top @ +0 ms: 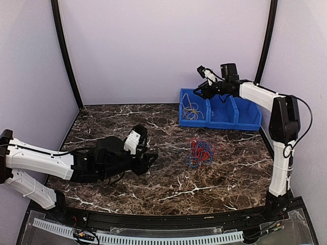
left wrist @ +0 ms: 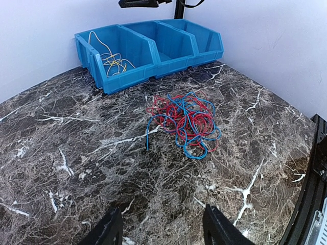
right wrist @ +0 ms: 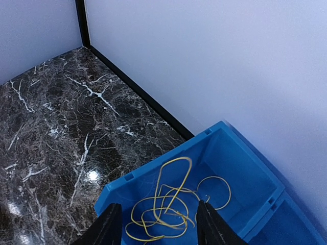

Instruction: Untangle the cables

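A tangle of red and blue cables (top: pixel 200 152) lies on the marble table right of centre; it also shows in the left wrist view (left wrist: pixel 186 122). Yellow cable loops (top: pixel 191 110) lie in the leftmost compartment of the blue bin (top: pixel 232 118); they also show in the right wrist view (right wrist: pixel 173 206) and the left wrist view (left wrist: pixel 112 60). My left gripper (top: pixel 149 157) is open and empty, well above the table, left of the tangle. My right gripper (top: pixel 196 92) is open and empty, above the bin's left compartment.
The blue bin (left wrist: pixel 176 49) has three compartments and stands at the back right against the wall; its middle and right compartments look empty. Black corner posts (top: pixel 65 51) rise at the back left and back right. A black rail (top: pixel 168 219) runs along the table's near edge.
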Action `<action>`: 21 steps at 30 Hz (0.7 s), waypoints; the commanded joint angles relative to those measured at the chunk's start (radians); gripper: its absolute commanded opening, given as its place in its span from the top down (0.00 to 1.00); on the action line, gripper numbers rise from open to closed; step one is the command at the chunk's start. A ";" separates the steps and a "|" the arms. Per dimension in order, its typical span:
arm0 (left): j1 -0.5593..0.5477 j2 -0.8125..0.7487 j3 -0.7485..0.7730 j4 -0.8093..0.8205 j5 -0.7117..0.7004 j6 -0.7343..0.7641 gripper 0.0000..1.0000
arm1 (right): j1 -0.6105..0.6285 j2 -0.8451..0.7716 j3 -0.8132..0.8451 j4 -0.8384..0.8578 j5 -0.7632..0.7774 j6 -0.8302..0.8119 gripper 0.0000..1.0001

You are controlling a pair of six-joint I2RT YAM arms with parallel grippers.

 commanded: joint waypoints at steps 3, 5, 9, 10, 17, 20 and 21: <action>-0.005 0.021 -0.008 0.035 -0.025 -0.004 0.43 | 0.003 -0.274 -0.207 0.017 0.005 -0.047 0.45; -0.005 0.033 -0.002 0.043 -0.026 0.004 0.42 | 0.007 -0.351 -0.314 0.016 -0.005 -0.083 0.46; -0.005 0.066 0.037 0.021 -0.036 0.016 0.36 | 0.028 -0.499 -0.527 -0.063 -0.035 -0.237 0.45; -0.005 0.074 0.061 -0.008 0.002 0.025 0.35 | 0.029 -0.518 -0.569 -0.099 -0.044 -0.277 0.44; -0.003 0.031 0.059 0.016 0.121 0.119 0.31 | 0.030 -0.560 -0.730 -0.207 -0.051 -0.376 0.43; -0.002 0.041 0.093 -0.023 0.101 0.121 0.27 | 0.031 -0.546 -0.724 -0.238 -0.028 -0.389 0.43; -0.002 0.047 0.112 -0.049 0.098 0.107 0.26 | 0.031 -0.537 -0.720 -0.256 -0.026 -0.397 0.42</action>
